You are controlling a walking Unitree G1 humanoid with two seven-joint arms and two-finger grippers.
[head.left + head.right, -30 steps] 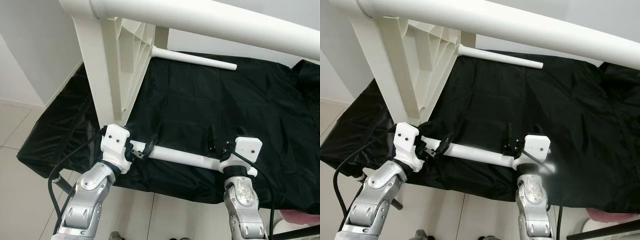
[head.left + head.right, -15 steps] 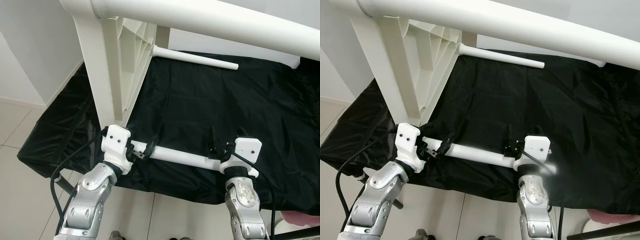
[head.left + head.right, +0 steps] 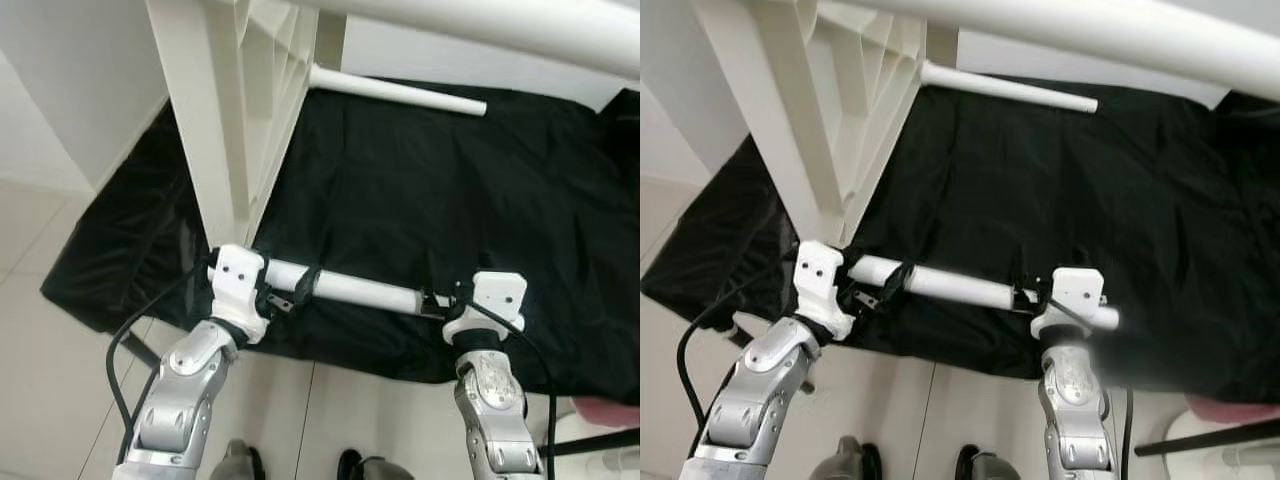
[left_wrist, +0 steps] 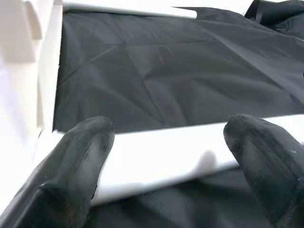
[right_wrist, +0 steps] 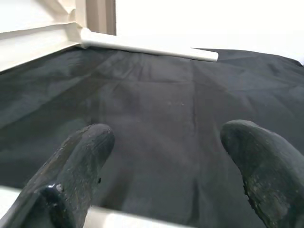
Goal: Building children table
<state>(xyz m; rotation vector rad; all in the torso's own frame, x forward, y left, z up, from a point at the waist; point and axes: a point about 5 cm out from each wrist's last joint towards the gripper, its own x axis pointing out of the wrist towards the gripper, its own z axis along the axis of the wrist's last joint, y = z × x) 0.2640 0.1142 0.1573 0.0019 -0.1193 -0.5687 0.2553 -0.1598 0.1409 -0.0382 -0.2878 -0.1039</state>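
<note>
Midway through assembly: 3 legs fitted to upturned table [image 3: 215,130]; left gripper open over third leg [image 3: 350,288], right gripper [image 3: 440,305] open beside it.

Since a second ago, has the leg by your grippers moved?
No. The white leg has stayed at the tabletop corner; its left end sits beside it, past the left pincer.

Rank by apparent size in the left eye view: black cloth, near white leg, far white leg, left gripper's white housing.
1. black cloth
2. near white leg and far white leg: similar length; distance from the camera makes ranking unsure
3. left gripper's white housing
</note>
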